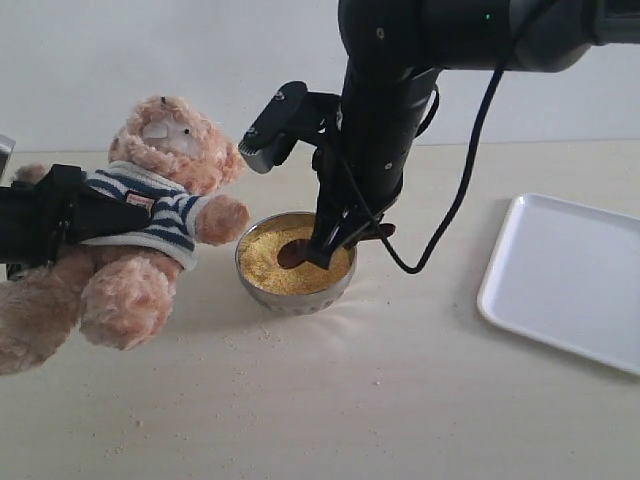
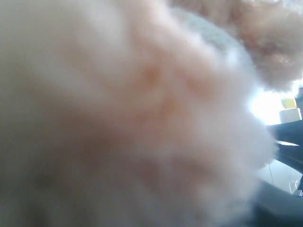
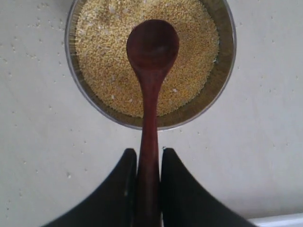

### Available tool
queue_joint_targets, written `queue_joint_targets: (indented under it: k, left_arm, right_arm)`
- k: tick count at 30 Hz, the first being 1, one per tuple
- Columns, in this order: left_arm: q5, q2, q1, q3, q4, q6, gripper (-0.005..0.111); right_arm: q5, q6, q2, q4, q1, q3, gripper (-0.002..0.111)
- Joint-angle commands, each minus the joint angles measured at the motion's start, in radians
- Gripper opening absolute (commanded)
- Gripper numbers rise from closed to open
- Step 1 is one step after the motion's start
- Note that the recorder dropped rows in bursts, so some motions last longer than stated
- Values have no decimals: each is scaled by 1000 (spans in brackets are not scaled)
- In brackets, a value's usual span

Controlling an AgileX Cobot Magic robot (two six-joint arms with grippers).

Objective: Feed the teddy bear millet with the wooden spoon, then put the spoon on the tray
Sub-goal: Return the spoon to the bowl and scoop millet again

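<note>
The right gripper point(image 3: 148, 158) pinches the handle of the wooden spoon point(image 3: 152, 47), whose empty oval bowl hovers above the millet point(image 3: 102, 71) in a metal bowl point(image 1: 290, 298). Beside it, the left gripper point(image 1: 88, 215) clasps the teddy bear point(image 1: 160, 190) by its striped torso. The white tray point(image 1: 570, 280) lies well apart on the table point(image 1: 400, 400).

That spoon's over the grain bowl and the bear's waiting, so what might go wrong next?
The wooden spoon is pinched between the right jaws only by its slim handle, so it might twist while scooping the millet. Some already dots the table; more may spill on the way to the teddy bear. A sideways push might slide the metal bowl.
</note>
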Motion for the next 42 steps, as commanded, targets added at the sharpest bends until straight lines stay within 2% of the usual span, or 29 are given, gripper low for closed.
queue_joint_targets:
  k: [1, 16, 27, 42]
  left_arm:
    - [13, 0, 4, -1, -18, 7, 5]
    - [13, 0, 4, -1, -20, 7, 5]
    - [13, 0, 4, -1, -20, 16, 5]
    - [-5, 0, 4, -1, -20, 18, 5]
  right_arm:
    - [-48, 5, 22, -4, 0, -4, 0]
    - [-97, 5, 60, 54, 0, -4, 0]
    - [-2, 49, 53, -77, 0, -4, 0]
    - [17, 47, 16, -107, 0, -4, 0]
